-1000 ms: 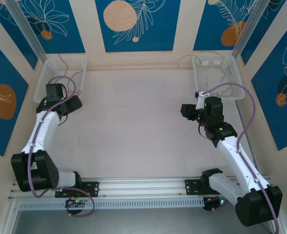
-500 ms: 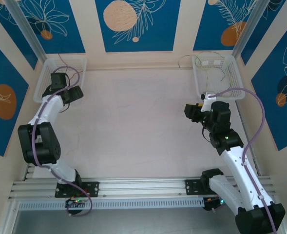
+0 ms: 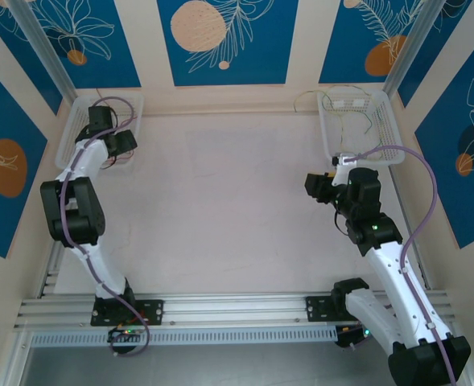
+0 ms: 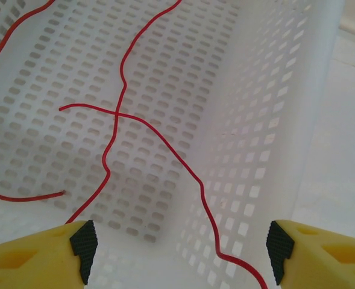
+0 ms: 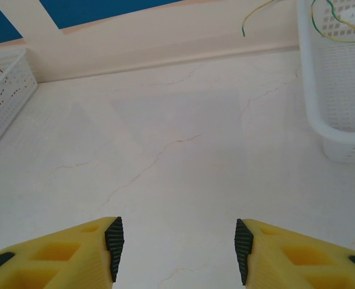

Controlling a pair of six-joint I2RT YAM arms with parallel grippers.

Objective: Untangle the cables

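Thin red cables (image 4: 114, 129) lie crossed over one another on the floor of the white left basket (image 4: 273, 120). My left gripper (image 4: 180, 259) hangs open over them, and one red strand runs between its fingers without being pinched. From above, the left gripper (image 3: 120, 143) is at that basket's (image 3: 76, 129) near right side. Pale yellow-green cables (image 5: 346, 30) lie in the white right basket (image 5: 340, 135), one end drooping over its far rim. My right gripper (image 5: 177, 250) is open above bare table, left of that basket; seen from above, the right gripper (image 3: 317, 186) is near the basket's (image 3: 385, 153) front corner.
The pale tabletop (image 3: 220, 193) stretches between the two baskets. A low wall (image 5: 165, 42) borders the far edge of the table. Thick purple cables (image 3: 418, 201) loop along both arms.
The left arm has stretched back and its gripper has moved from the basket's front edge to over the basket. The right gripper shifted slightly right, then held still.
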